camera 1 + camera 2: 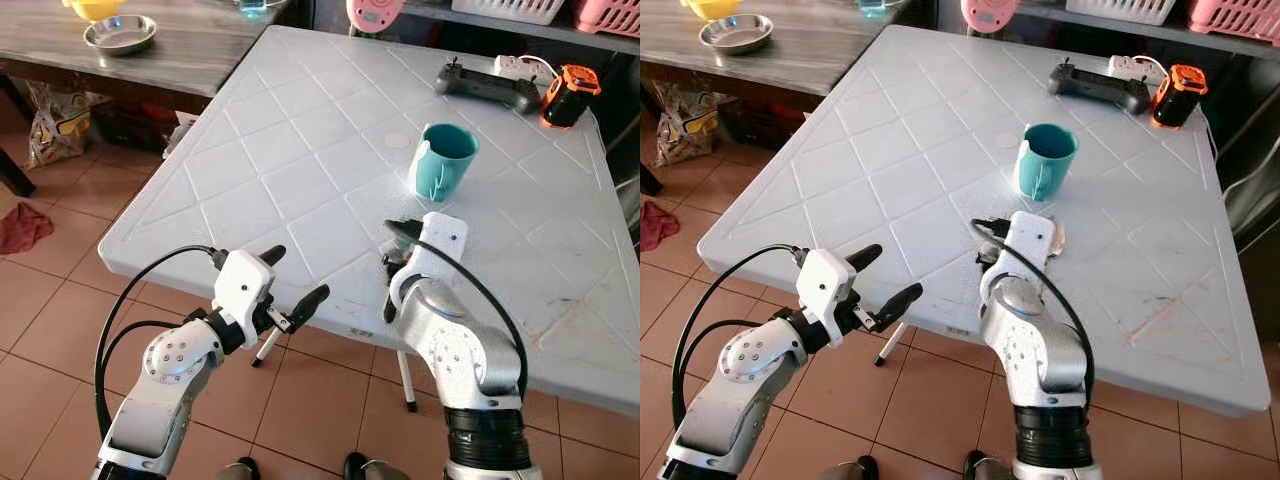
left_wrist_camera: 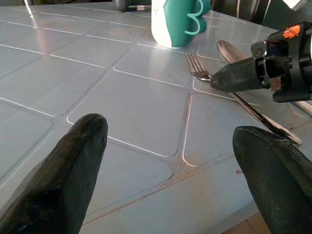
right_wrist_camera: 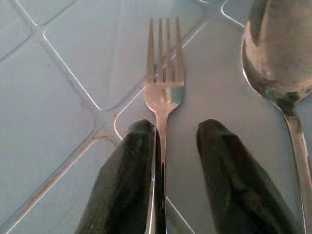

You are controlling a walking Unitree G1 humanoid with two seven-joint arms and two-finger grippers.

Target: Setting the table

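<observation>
A fork [image 3: 165,83] and a spoon [image 3: 280,53] lie side by side on the white plastic table [image 1: 300,130], near its front edge. A teal mug [image 1: 443,160] stands upright just behind them. My right gripper [image 3: 176,126] is low over the fork, open, with the fork's handle between its fingers and close along one of them. The spoon lies outside that grip. My left gripper [image 1: 297,273] hovers open and holding nothing at the table's front edge, left of the right one. The left wrist view looks across the table at the fork [image 2: 197,66], the mug [image 2: 178,22] and a right finger [image 2: 239,75].
A black remote controller [image 1: 487,85] and an orange-and-black device [image 1: 568,95] lie at the table's far right. A dark wooden table at the back left carries a steel bowl [image 1: 120,34]. A red cloth [image 1: 22,225] lies on the tiled floor at the left.
</observation>
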